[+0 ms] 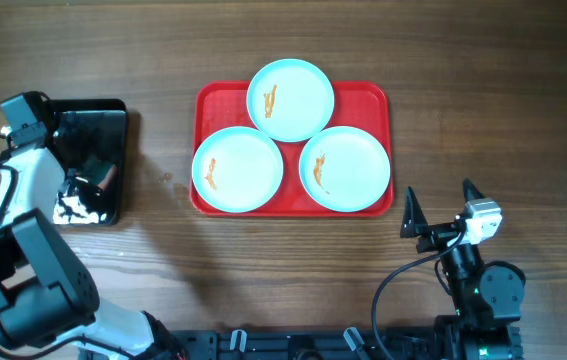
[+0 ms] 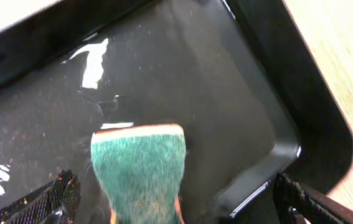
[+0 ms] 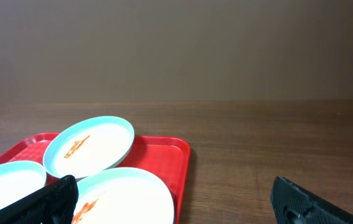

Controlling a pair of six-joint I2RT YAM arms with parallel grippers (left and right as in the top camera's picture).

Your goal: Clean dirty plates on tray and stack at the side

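On the brown wooden surface (image 1: 463, 60), three smeared round pale-blue shallow plates (image 1: 290, 100) sit in the large red plastic tray (image 1: 203, 100). Over the small black water-filled tray (image 2: 276, 81) well to its left, the left claw (image 2: 176, 186) hangs spread astride a green-topped sponge (image 2: 140, 168); it should pinch the sponge's sides squarely before lifting. The right claw (image 1: 438, 190) is spread, empty.
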